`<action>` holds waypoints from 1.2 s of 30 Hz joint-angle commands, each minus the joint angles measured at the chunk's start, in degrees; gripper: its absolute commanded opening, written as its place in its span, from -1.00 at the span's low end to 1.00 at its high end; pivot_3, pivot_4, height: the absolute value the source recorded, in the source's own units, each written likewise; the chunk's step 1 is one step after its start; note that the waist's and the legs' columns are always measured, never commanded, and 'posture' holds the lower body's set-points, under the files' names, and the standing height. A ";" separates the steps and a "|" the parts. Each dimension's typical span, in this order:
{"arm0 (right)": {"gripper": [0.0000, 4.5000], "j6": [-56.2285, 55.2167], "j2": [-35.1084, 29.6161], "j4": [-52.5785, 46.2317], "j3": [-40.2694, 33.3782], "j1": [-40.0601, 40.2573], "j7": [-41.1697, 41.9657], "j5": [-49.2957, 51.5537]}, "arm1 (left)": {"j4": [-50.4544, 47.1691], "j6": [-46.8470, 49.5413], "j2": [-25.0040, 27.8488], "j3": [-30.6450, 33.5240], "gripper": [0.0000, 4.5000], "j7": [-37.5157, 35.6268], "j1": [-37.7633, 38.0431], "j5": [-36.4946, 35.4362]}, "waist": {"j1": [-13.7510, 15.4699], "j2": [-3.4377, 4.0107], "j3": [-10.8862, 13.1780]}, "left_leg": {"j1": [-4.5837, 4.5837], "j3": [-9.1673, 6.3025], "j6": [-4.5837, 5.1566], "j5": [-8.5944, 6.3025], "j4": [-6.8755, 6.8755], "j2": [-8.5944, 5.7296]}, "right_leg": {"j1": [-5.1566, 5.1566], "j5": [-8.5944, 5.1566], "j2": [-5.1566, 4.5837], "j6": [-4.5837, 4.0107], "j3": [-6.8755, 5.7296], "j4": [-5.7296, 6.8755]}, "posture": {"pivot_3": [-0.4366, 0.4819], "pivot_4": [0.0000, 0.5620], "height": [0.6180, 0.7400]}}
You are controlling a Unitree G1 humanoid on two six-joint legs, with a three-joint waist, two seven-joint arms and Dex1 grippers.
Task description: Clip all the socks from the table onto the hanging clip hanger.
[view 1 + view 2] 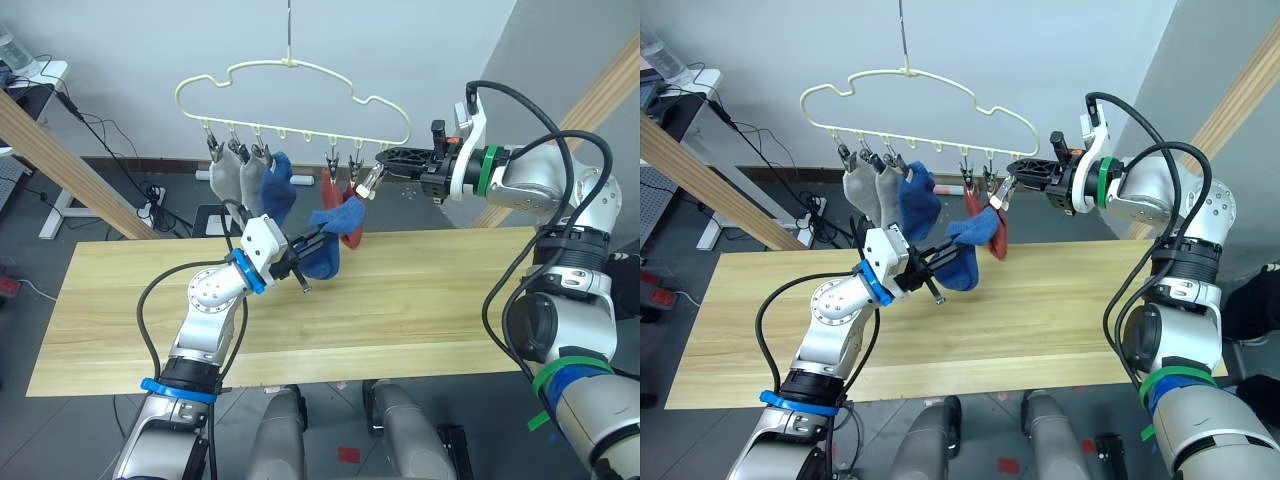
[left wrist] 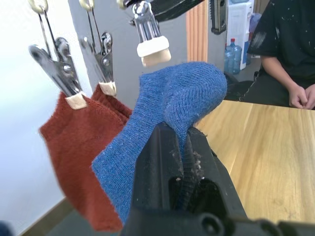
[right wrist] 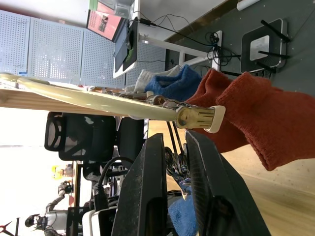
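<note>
Gripping knit blue sock (image 2: 172,108), metal clip (image 2: 150,39) (white-tipped) above

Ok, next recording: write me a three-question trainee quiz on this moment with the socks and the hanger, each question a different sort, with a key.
1. True or false: the table has socks lying on it.
2. Which end effector grips the blue sock that is not yet clipped? A) left end effector B) right end effector C) neither
3. Fill in: the right end effector is squeezing a ____ on the clip hanger.

Key: 1 false, the tabletop holds no socks; two grey socks, one blue and two red socks already hang. 2 A. 3 clip.
</note>
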 commanded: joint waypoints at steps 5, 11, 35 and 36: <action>-0.76 -4.78 -0.67 -4.25 4.22 2.34 -3.35 9.18 | 0.01 -3.13 -0.90 0.56 -0.99 2.12 -1.20 0.13 | -0.02 0.00 0.00 | 0.00 0.00 0.00 0.00 0.01 0.01 | 0.00 0.01 0.00 0.00 0.01 0.02 | -0.07 0.17 1.00; -0.76 -5.85 -0.37 -5.03 4.78 2.62 -3.39 9.36 | 0.35 -3.65 -1.07 0.53 -0.99 2.75 -1.45 0.23 | 0.01 0.00 0.00 | 0.00 -0.01 0.00 0.00 0.02 0.00 | 0.00 0.01 0.00 0.00 -0.01 0.02 | -0.07 0.18 1.00; 0.87 -7.61 -0.47 -7.12 5.53 4.23 -2.20 9.36 | 0.65 -3.68 -2.19 -0.20 -1.00 4.06 -3.36 0.33 | 0.04 0.00 0.00 | 0.00 -0.03 0.00 0.00 0.14 0.00 | 0.01 0.01 0.00 -0.01 -0.01 0.11 | -0.06 0.18 1.00; 0.99 -7.50 -1.06 -7.29 5.61 4.52 -1.99 9.36 | 0.62 -3.44 -2.31 -0.30 -1.00 4.09 -3.45 0.31 | 0.07 0.00 0.00 | 0.00 -0.03 0.00 0.00 0.14 0.00 | 0.02 0.01 0.00 0.00 -0.01 0.11 | -0.06 0.18 1.00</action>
